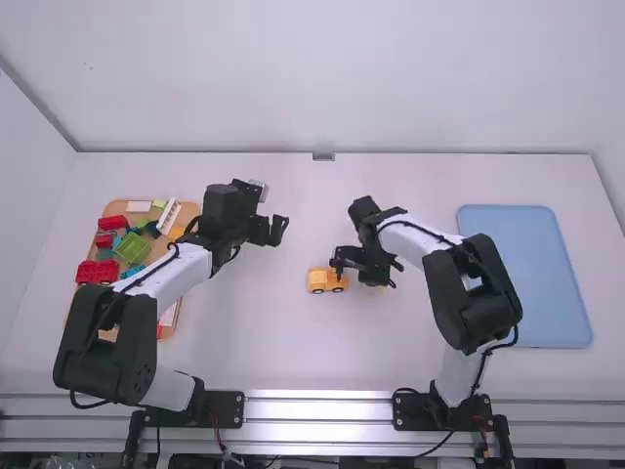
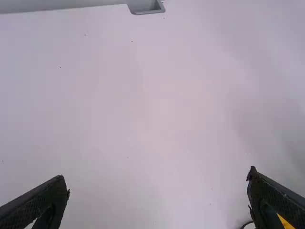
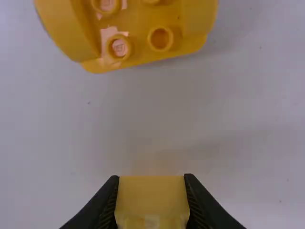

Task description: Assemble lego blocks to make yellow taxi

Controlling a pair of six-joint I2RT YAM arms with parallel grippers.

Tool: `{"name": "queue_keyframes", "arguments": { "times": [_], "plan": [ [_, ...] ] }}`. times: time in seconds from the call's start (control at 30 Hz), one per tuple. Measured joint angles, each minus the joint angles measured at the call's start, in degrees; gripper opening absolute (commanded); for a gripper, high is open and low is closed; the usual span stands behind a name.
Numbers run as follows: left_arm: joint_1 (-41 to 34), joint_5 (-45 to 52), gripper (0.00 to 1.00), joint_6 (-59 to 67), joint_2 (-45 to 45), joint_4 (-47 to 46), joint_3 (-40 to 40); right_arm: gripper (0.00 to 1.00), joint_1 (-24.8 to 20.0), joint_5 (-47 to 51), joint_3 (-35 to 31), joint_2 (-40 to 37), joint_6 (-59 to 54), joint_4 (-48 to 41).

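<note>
Yellow block (image 3: pixel 152 200), pinched by right jaws: set it down on the table beside the car base (image 1: pixel 327 281); left jaws wide.

A pale blue tray (image 1: pixel 557 283) lies flat on the white tabletop (image 1: pixel 293 352) toward the right side. On the left side is a tan tray (image 1: pixel 115 207) of mixed blocks. In it are a red block (image 1: pixel 114 223) near the far left corner, a bright green block (image 1: pixel 134 247) around the middle, a long white piece (image 1: pixel 169 216) set at a slant, and a red wheeled piece (image 1: pixel 98 272) by the left rim. Behind the tabletop rises a plain white wall (image 1: pixel 322 68), with a small grey fitting (image 1: pixel 323 156) at its foot. Silvery metal rails (image 1: pixel 317 408) run along the near edge.
</note>
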Motion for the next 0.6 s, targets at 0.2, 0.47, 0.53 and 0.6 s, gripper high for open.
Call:
{"name": "queue_keyframes", "arguments": {
  "times": [0.2,0.47,0.53,0.6],
  "plan": [
    [0.0,0.0,0.99,0.0,0.0,-0.3,0.0,0.03,0.1,0.6,-3.3,0.0,-1.6,6.6],
    [0.0,0.0,0.99,0.0,0.0,-0.4,0.0,0.99,0.1,0.9,-3.7,0.0,-1.7,6.4],
    [0.0,0.0,0.99,0.0,0.0,-0.4,0.0,0.99,0.1,0.7,-2.5,0.0,-1.8,4.5],
    [0.0,0.0,0.99,0.0,0.0,-0.4,0.0,0.99,0.1,0.2,-1.3,0.0,-1.9,2.5]
  ]
}}
